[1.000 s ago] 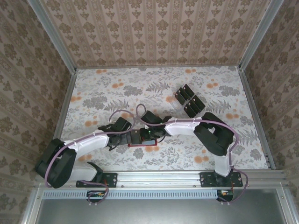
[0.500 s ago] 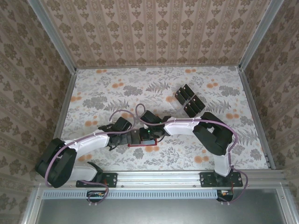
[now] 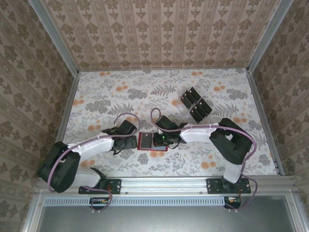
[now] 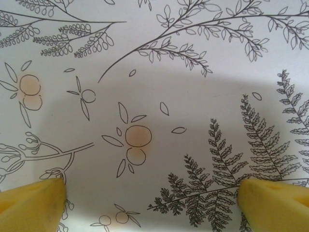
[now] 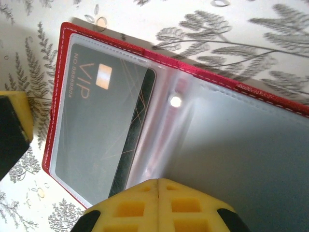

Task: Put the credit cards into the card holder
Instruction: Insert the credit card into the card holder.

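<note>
Red leather-like card holder lies open, black rectangular card in its left sleeve; right gripper closed above it, left gripper wide open

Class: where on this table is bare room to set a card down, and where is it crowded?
Free: the far-left floral tabletop, between the left wall and the black rectangular cards; also the near-right corner. Crowded: near centre, around the open red leather-like card holder.
</note>
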`<action>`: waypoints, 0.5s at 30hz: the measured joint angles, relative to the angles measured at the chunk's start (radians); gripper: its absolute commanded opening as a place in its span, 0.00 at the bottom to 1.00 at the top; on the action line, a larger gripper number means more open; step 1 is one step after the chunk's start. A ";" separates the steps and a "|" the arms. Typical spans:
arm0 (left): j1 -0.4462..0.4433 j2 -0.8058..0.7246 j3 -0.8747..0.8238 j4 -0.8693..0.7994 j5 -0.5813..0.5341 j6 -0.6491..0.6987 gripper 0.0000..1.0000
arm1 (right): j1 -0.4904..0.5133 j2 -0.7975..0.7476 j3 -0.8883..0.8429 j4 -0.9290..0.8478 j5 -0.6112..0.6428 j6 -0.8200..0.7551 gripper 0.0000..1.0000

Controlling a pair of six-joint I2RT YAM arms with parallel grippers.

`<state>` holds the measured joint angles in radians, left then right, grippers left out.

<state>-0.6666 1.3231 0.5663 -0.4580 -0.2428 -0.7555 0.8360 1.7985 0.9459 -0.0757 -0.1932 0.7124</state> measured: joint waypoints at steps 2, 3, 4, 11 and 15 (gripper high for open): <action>0.000 0.002 0.002 0.000 0.002 0.003 1.00 | -0.006 -0.006 -0.005 -0.002 0.000 -0.003 0.01; 0.000 0.005 0.004 -0.002 0.003 0.004 1.00 | -0.007 -0.007 -0.005 -0.003 0.001 -0.003 0.01; 0.000 0.008 0.007 -0.003 0.003 0.006 1.00 | -0.007 -0.007 -0.005 -0.003 0.001 -0.003 0.01; -0.002 0.024 0.013 -0.003 0.003 0.007 1.00 | -0.007 -0.023 -0.005 -0.016 0.002 -0.004 0.00; -0.013 0.035 0.019 -0.002 -0.001 0.007 1.00 | 0.001 -0.039 -0.004 -0.028 0.002 -0.004 0.00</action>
<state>-0.6796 1.3579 0.5854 -0.4599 -0.2436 -0.7483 0.8368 1.7599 0.9417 -0.1036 -0.1913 0.7086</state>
